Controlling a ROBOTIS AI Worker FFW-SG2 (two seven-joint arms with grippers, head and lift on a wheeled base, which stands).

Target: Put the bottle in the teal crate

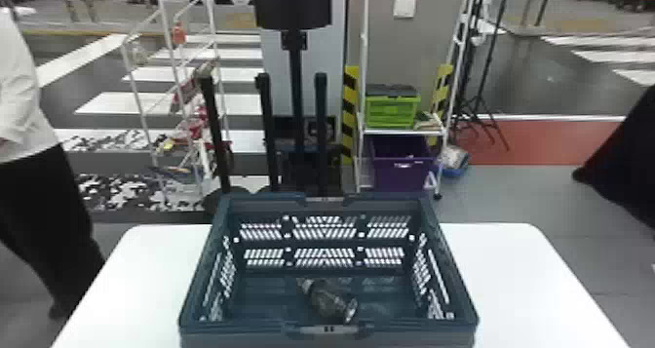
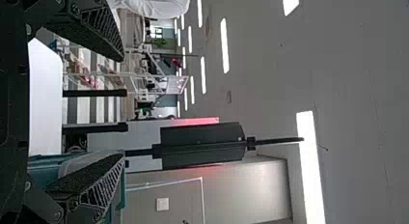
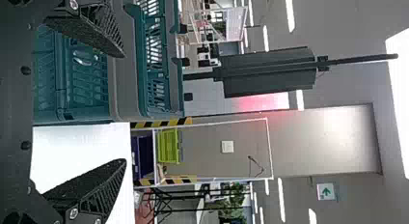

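In the head view, your bottle (image 1: 327, 302) lay on its side on the floor of the teal crate (image 1: 234, 326), close to the near wall and about midway across. Its long axis ran aslant, from the far left toward the near right. The crate stood on the white table (image 1: 516, 283), so the task looked done, and the coming move probably asked only that you keep both arms clear of the walls.

In the left wrist view, your left gripper (image 2: 120, 108) had its fingers spread, with nothing pinched between them. The crate lay off to the robot's right of it, which put the bottle on that side too.

In the right wrist view, your right gripper (image 3: 123, 108) was also spread and empty. The crate lay mostly to the robot's left of it, its right-hand side roughly in line with the gap. That arm seemed the nearer one; had you needed to straighten the bottle, it would have had to go leftward and over the rim, jaws turned across that slant.
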